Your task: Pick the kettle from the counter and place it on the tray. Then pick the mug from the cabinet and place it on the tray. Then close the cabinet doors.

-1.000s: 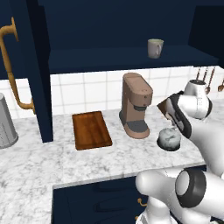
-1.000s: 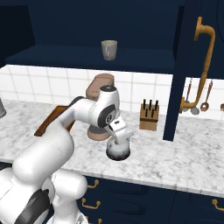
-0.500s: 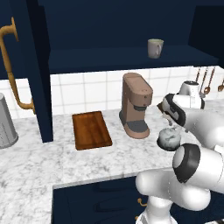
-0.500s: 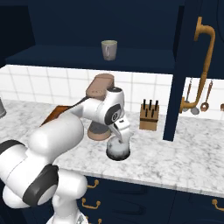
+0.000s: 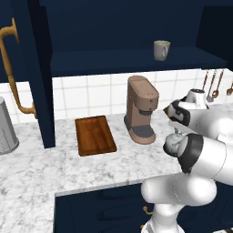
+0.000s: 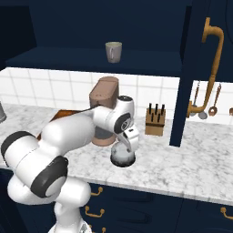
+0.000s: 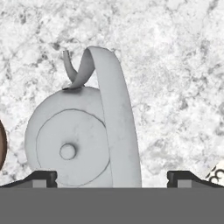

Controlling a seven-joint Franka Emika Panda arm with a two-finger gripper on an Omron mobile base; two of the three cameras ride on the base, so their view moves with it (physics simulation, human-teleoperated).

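The kettle [image 7: 72, 140] sits right under me on the counter [image 7: 175, 65], seen from above in my hand view: round lid w/ a small knob, broad handle band arching over it, spout poking toward 12 o'clock. My gripper [image 7: 111, 177] hangs just over it, jaws spread as wide as they go, nothing held; one fingertip [image 7: 41, 177] at 9 o'clock of the kettle body, the other fingertip at 3 o'clock, well outside the handle. Can't tell if either tip touches the metal.

In the right base view the kettle [image 6: 123, 155] stands on the marble [image 6: 182, 168] near the front edge, my gripper [image 6: 125, 144] directly above it. The brown coffee machine [image 6: 103, 107] is just behind, approx 11 o'clock of the kettle; a knife block [image 6: 155, 122] at approx 2 o'clock by the tiles.

From the left base view the kettle [image 5: 174, 142] peeks out beside my forearm. The tray [image 5: 94, 134] lies flat at 9 o'clock of the coffee machine [image 5: 141, 115], near it but apart. The mug [image 5: 161, 49] stands upright on the shelf inside the cabinet [image 5: 113, 61], above the machine. An open cabinet door [image 5: 38, 68] w/ a brass handle [image 5: 11, 73] hangs at far left, a grey ribbed canister [image 5: 5, 132] beyond it
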